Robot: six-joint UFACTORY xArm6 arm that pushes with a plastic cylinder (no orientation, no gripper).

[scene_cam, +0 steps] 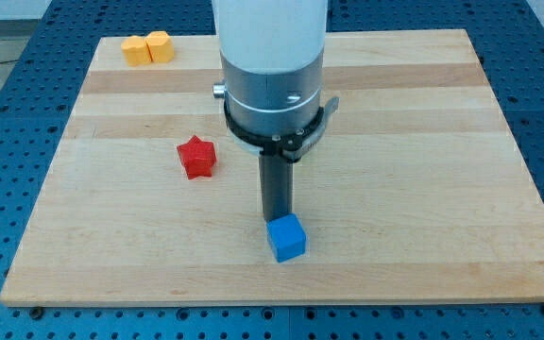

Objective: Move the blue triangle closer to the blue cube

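A blue cube [287, 238] sits on the wooden board [423, 189] near the view's bottom centre. My tip [274, 218] is at the end of the dark rod, right behind the cube on its upper-left side, touching or almost touching it. No blue triangle shows in this view; it may be hidden behind the arm's white and grey body [272, 76].
A red star-shaped block [196, 157] lies left of the rod. Two blocks, an orange one [136, 49] and a yellow one [160, 45], sit together at the board's top left corner. A blue perforated table surrounds the board.
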